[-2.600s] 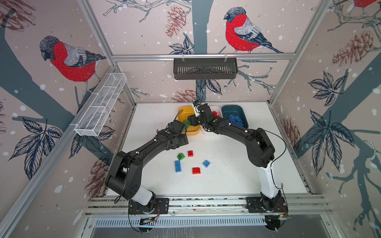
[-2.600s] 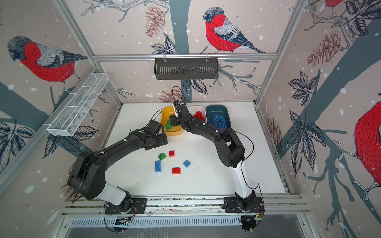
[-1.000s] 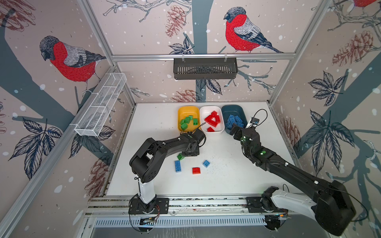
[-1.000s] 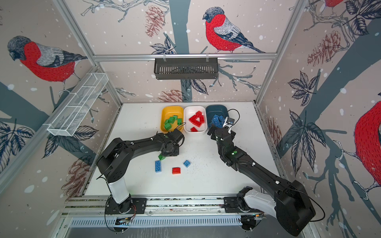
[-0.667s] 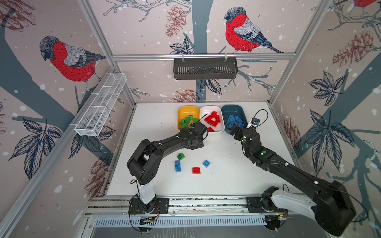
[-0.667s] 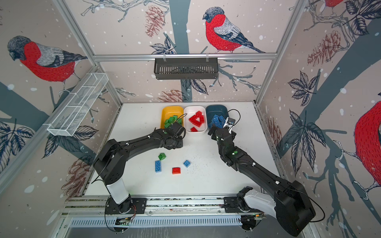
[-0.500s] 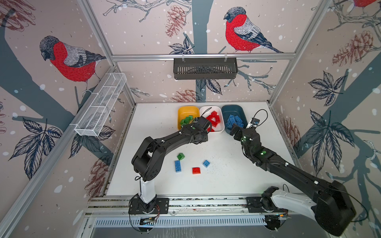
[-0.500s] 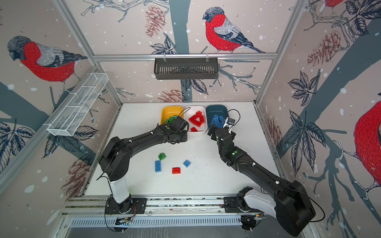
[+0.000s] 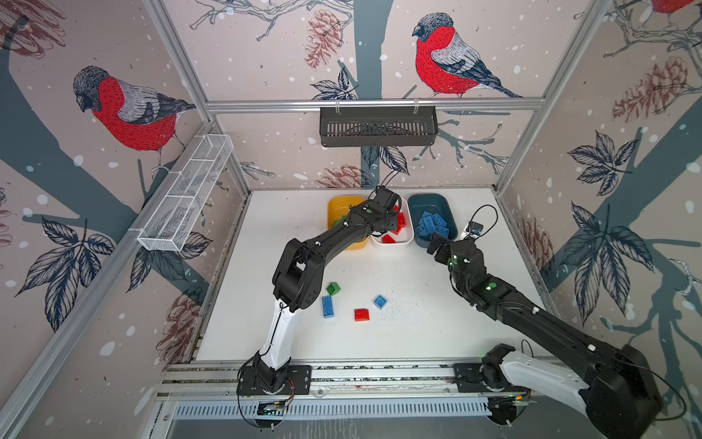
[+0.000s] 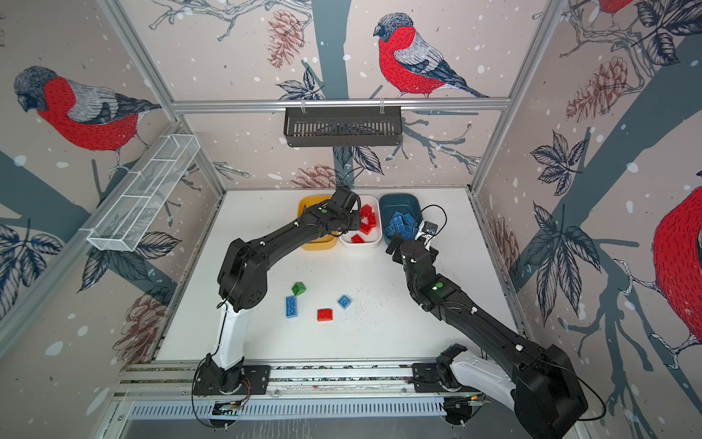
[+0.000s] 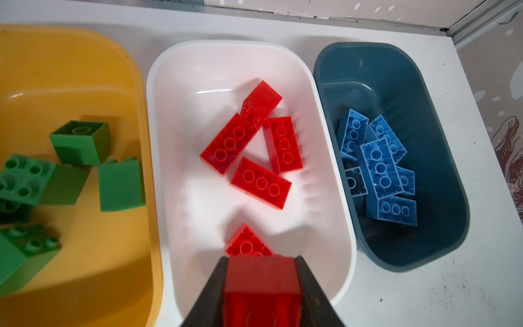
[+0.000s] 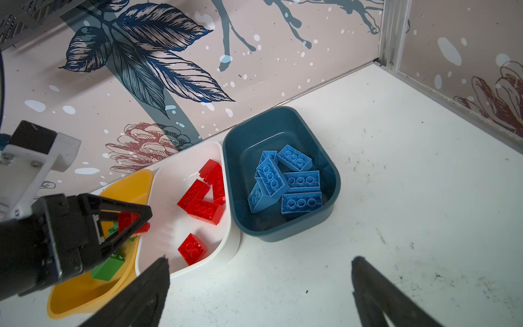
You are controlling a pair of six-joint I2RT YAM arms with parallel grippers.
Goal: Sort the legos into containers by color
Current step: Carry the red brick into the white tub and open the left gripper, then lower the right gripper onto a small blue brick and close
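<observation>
The left gripper (image 11: 261,259) is now hanging over the white tub (image 11: 169,141), having carried a red brick (image 11: 261,280) up from the table (image 9: 418,323). Its jaws are clamping the brick, with sorted reds (image 11: 260,182) lying just beyond the tips, so I judge release is next. The right gripper (image 12: 260,263) is idling with jaws wide apart and empty, the teal tub (image 12: 328,170) just ahead. Loose bricks (image 9: 361,314) are waiting well behind, and nothing is blocking the drop.

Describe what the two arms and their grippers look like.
The left arm and right arm are black links above a white base segment, with green lights and black cables looping at the wrists. The left gripper and right gripper have black tapering triangular fingers.
</observation>
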